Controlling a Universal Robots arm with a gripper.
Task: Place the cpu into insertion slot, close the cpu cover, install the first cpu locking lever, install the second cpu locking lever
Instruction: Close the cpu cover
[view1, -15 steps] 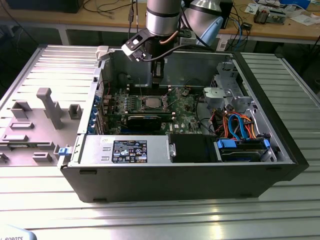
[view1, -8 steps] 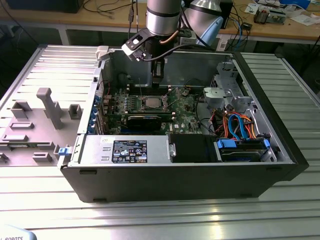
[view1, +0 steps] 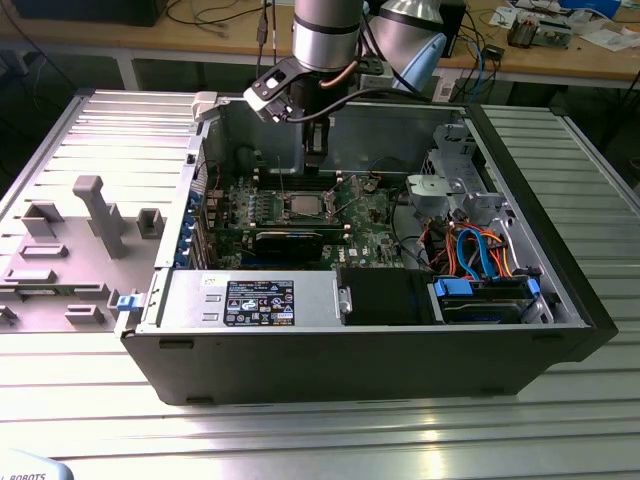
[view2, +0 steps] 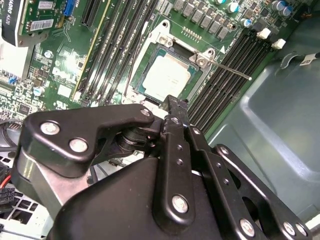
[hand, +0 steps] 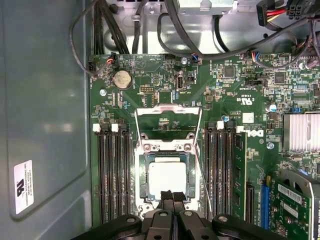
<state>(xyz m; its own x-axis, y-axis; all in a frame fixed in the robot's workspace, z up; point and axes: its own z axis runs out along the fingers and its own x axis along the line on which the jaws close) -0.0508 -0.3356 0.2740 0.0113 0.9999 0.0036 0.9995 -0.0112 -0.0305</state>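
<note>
The cpu (hand: 167, 176) lies flat in the insertion slot (hand: 142, 176), its silver-grey top showing; it is also seen in the second wrist view (view2: 166, 75) and the exterior view (view1: 303, 207). The cpu cover (hand: 168, 111) stands swung open behind the slot, with green board visible through its window. One thin locking lever (hand: 203, 182) juts free beside the slot, seen as a rod (view2: 231, 70) in the second wrist view. My gripper (hand: 172, 196) hovers just over the cpu's near edge, shut with nothing between its fingertips (view2: 173, 107). In the exterior view my gripper (view1: 316, 148) hangs above the board.
Black memory slots (hand: 112, 175) flank the slot on both sides. A heat sink (hand: 301, 132) and expansion card (hand: 295, 200) sit to one side. The case wall (hand: 45, 125) is close by. Cables (view1: 470, 250) and a drive bay (view1: 480, 300) fill the exterior view's right.
</note>
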